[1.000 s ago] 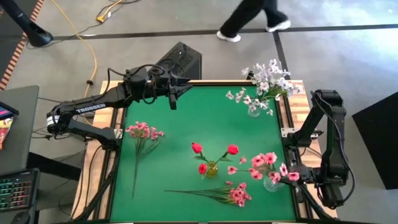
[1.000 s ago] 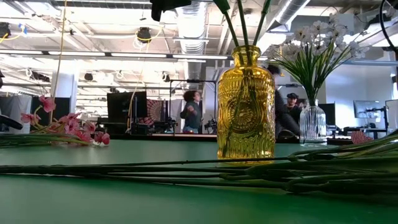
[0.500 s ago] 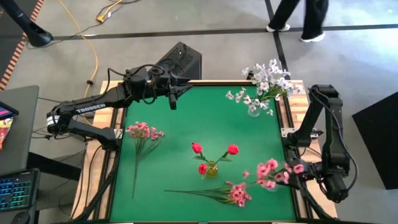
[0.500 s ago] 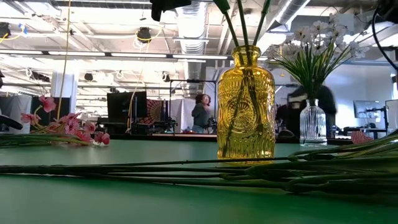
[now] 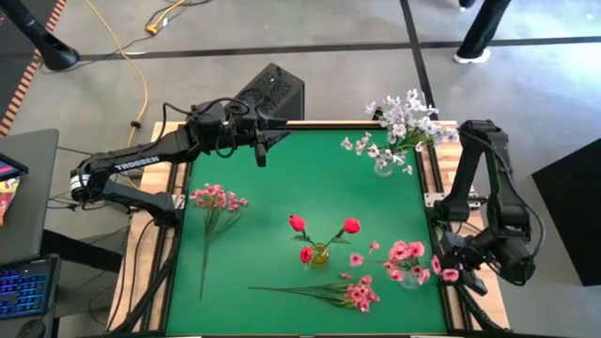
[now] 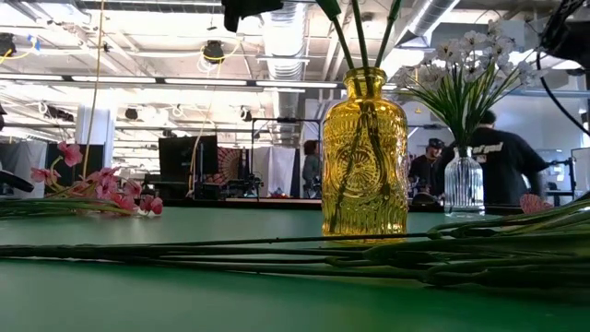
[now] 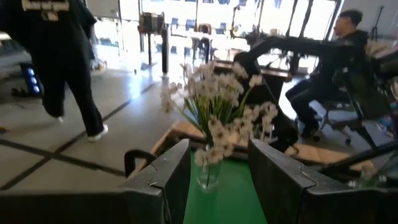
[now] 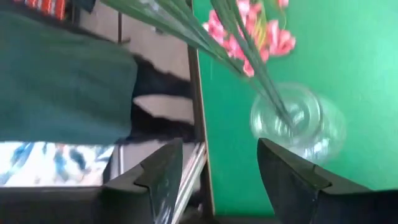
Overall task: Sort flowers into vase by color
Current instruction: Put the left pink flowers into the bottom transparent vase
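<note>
At the desk's [image 5: 282,207] near right corner, the right pincer [image 5: 460,266] hangs spread beside the clear vase [image 8: 298,122] holding pink sprays [image 5: 406,259], gripping nothing. Over the far left edge, the left pincer [image 5: 260,150] points sideways, spread, empty. 2 pink sprays [image 5: 214,198] lie flat.

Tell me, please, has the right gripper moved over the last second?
Yes. In the high view the right gripper has drawn back off the green mat, past the table's right edge, away from the pink flowers standing in the clear vase.
</note>
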`<action>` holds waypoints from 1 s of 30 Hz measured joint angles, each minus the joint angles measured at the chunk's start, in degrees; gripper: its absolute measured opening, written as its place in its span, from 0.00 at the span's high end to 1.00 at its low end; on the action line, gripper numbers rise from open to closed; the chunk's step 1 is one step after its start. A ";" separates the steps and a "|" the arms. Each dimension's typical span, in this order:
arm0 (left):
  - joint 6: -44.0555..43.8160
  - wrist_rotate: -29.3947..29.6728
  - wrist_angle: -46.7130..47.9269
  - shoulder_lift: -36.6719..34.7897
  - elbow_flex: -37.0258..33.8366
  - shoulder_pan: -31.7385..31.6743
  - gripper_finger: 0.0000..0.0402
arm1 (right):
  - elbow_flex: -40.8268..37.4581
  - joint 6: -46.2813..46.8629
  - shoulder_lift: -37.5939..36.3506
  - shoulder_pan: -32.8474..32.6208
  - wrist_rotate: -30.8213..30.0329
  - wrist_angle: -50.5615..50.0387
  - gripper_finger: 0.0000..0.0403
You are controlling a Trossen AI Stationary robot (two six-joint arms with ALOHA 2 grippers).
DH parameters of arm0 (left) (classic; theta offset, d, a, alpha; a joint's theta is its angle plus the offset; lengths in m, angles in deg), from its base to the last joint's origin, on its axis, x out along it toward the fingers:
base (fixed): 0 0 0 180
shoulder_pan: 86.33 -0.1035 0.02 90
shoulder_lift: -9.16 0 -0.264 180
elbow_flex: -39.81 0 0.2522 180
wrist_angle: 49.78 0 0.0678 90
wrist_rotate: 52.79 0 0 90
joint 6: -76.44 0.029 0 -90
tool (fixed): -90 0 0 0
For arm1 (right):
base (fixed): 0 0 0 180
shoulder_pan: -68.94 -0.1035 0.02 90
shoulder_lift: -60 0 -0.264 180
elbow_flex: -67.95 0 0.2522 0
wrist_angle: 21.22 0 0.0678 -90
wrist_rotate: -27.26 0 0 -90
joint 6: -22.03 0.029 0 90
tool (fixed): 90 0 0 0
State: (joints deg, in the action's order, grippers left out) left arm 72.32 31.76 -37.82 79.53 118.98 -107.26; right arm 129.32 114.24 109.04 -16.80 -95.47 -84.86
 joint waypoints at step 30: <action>-44.07 10.38 63.14 3.36 -0.04 13.71 0.63 | 0.00 7.36 -7.15 0.00 7.25 -11.59 0.48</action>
State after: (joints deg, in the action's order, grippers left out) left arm 28.25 42.14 25.32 82.89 118.94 -93.55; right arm 129.32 121.61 101.89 -16.80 -88.21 -96.45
